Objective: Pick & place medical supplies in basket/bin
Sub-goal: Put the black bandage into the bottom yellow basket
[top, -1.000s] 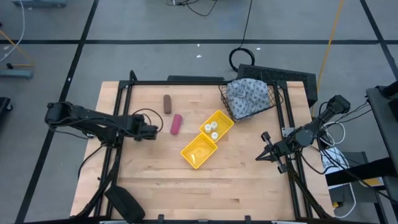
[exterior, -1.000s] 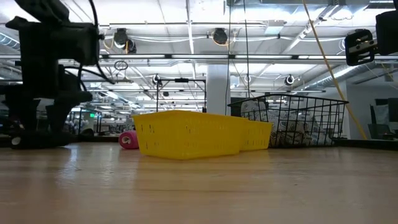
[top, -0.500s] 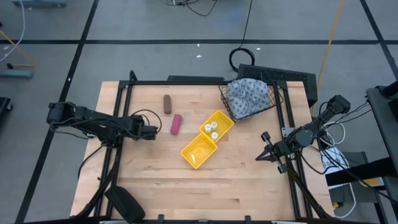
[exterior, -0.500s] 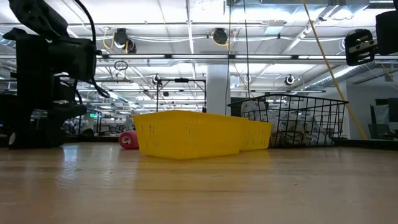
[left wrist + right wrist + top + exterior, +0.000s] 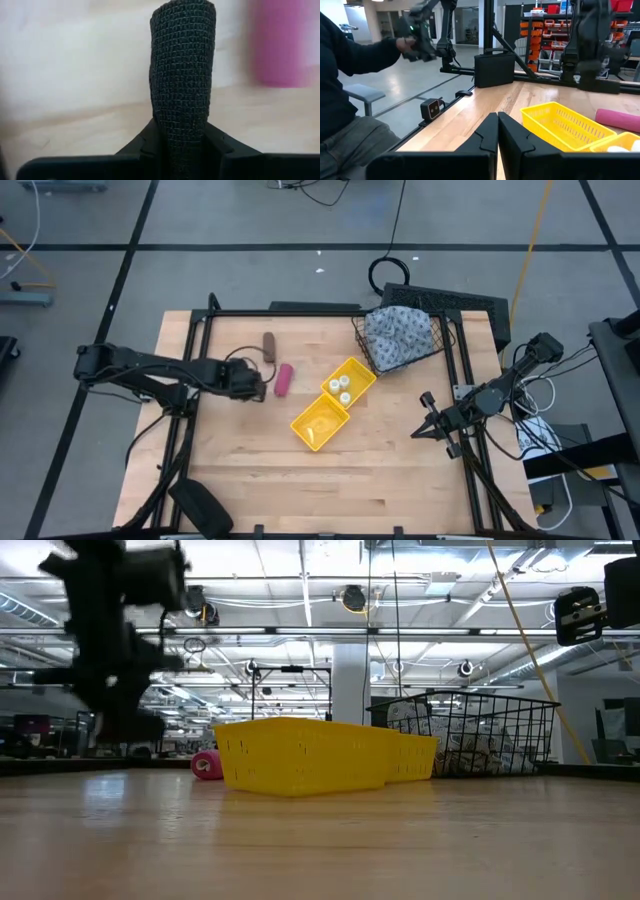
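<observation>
Stowed:
- Patterned cloth bundle [image 5: 399, 333], inside the black wire basket [image 5: 444, 352] at the far right of the table [image 5: 240, 470].
- Three small white bottles [image 5: 342, 389], in the far compartment of the yellow bin [image 5: 312, 432]; the near compartment looks empty.

Left on the table:
- Pink cylinder [image 5: 283, 379], lying flat just left of the yellow bin, apart from it.
- Brown cylinder [image 5: 268, 346], lying beyond the pink one, toward the far edge.

Arms:
- Left gripper [image 5: 252, 384], low over the table just beside the pink cylinder, not touching it as far as the overhead view shows. Fingers [image 5: 183, 70] slightly apart, a dark textured thing between them; the pink cylinder appears beyond them in the wrist view.
- Right gripper [image 5: 426, 420], waiting at the right edge of the table, well apart from all items. Fingers pressed together, empty.

Progress, judged: roughly half done. Two cylinders remain; the pink one looks to be next, and the left fingers would need to spread first.
</observation>
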Available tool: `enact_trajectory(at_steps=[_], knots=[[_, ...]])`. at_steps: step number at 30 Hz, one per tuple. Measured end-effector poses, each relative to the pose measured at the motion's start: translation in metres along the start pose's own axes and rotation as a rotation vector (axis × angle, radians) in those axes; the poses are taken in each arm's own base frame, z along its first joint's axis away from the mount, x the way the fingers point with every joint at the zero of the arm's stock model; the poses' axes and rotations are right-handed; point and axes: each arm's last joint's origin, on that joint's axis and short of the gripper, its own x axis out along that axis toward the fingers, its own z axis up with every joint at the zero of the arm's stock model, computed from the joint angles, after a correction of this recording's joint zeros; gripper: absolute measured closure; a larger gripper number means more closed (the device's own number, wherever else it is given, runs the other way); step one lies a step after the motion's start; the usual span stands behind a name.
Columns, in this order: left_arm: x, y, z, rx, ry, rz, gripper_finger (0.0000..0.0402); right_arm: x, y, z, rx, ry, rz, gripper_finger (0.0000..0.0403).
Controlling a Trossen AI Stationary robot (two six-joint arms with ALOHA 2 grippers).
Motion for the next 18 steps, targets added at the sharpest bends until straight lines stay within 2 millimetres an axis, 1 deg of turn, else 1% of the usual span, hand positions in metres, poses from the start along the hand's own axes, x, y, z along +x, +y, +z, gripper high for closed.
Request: enact_trajectory(at_steps=[3,6,8,10,12,14,18], knots=[[-0.028,-0.024,0.010,0.068,-0.069,-0.129,0.0326,0.000,0.000,0.000,0.000,0.000,0.000,0.0403],[-0.052,-0.049,0.017,0.143,-0.140,-0.328,0.0317,0.000,0.000,0.000,0.000,0.000,0.000,0.0403],[-0.066,-0.066,0.018,0.212,-0.194,-0.484,0.0311,0.000,0.000,0.000,0.000,0.000,0.000,0.0403],[-0.075,-0.082,0.016,0.281,-0.232,-0.613,0.0310,0.000,0.000,0.000,0.000,0.000,0.000,0.0403],[-0.078,-0.095,0.011,0.347,-0.238,-0.701,0.0314,0.000,0.000,0.000,0.000,0.000,0.000,0.0403],[-0.074,-0.107,0.005,0.390,-0.209,-0.742,0.0318,0.000,0.000,0.000,0.000,0.000,0.000,0.0403],[-0.055,-0.128,-0.006,0.419,-0.113,-0.704,0.0321,0.000,0.000,0.001,0.002,-0.007,0.000,0.0403]])
